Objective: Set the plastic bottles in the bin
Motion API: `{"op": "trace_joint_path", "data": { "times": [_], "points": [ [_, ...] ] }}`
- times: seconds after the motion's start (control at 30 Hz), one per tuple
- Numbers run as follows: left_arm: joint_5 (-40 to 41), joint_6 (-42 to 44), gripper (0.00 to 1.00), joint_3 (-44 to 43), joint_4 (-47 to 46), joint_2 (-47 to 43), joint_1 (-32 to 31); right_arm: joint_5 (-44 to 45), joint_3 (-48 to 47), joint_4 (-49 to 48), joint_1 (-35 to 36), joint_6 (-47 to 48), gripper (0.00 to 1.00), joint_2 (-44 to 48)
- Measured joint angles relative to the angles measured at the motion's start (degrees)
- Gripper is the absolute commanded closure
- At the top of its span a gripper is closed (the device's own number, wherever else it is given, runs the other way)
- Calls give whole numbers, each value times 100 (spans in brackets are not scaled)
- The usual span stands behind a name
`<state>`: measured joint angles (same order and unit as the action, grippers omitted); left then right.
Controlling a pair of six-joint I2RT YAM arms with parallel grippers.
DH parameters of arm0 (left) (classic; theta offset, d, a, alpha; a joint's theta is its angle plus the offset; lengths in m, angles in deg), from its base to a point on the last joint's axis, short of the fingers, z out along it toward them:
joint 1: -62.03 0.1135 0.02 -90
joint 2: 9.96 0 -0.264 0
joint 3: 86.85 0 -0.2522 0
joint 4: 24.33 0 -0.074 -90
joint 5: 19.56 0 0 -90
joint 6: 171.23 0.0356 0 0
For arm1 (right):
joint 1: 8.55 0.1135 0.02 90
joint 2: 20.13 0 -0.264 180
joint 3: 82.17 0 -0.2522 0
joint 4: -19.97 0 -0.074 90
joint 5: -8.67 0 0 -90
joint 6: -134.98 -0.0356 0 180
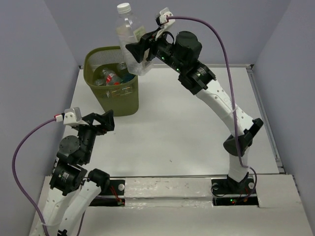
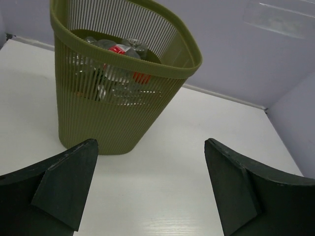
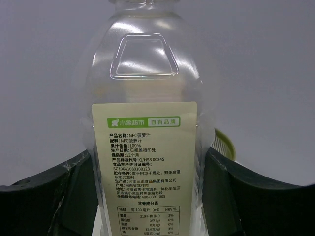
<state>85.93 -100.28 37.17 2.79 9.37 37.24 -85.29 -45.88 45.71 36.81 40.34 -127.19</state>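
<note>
My right gripper (image 1: 140, 53) is shut on a clear plastic bottle (image 1: 129, 34) with a white cap and a pale label, holding it upright in the air just right of the bin's far rim. In the right wrist view the bottle (image 3: 145, 147) fills the gap between my fingers (image 3: 236, 196). The olive-green mesh bin (image 1: 113, 91) stands at the table's far left and holds several bottles (image 1: 110, 77) with red and blue labels. It also shows in the left wrist view (image 2: 118, 118). My left gripper (image 1: 104, 121) is open and empty, high over the table just in front of the bin.
The white table (image 1: 187, 132) has a raised rail along its right edge (image 1: 266, 118). Grey walls close in the back and sides. A bit of the bin's rim (image 3: 224, 142) shows behind the held bottle.
</note>
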Motion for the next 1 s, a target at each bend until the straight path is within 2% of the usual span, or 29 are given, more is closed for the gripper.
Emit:
{"op": "trace_joint_path", "data": {
  "times": [0.13, 0.2, 0.27, 0.43, 0.5, 0.67, 0.77, 0.9, 1.0],
  "points": [
    [212, -37, 1, -2, 17, -42, 79, -413, -791, -887, -33, -120, 52, -1036],
    [221, -42, 1, -2, 22, -22, 114, -492, -1012, -1305, -33, -142, 45, -1613],
    [214, -42, 1, -2, 20, -15, 144, -507, -1062, -1624, -28, -81, 41, -2090],
    [192, -42, 1, -2, 20, 22, 216, -490, -1099, -2120, -11, 295, 14, -2992],
    [184, -42, 1, -2, 17, 37, 249, -463, -1093, -2118, 9, 407, 8, -3134],
    [146, -44, 1, -2, 17, 83, 313, -393, -970, -2337, 90, 739, 0, -3038],
    [122, -44, 1, -2, 15, 114, 358, -391, -793, -2424, 146, 817, 0, -2756],
    [85, -46, 1, -2, 13, 175, 444, -391, -433, -2463, 232, 852, 0, -2129],
    [46, -46, 1, -2, 13, 234, 549, -380, 273, -2612, 258, 807, 2, -1331]
  ]
}}
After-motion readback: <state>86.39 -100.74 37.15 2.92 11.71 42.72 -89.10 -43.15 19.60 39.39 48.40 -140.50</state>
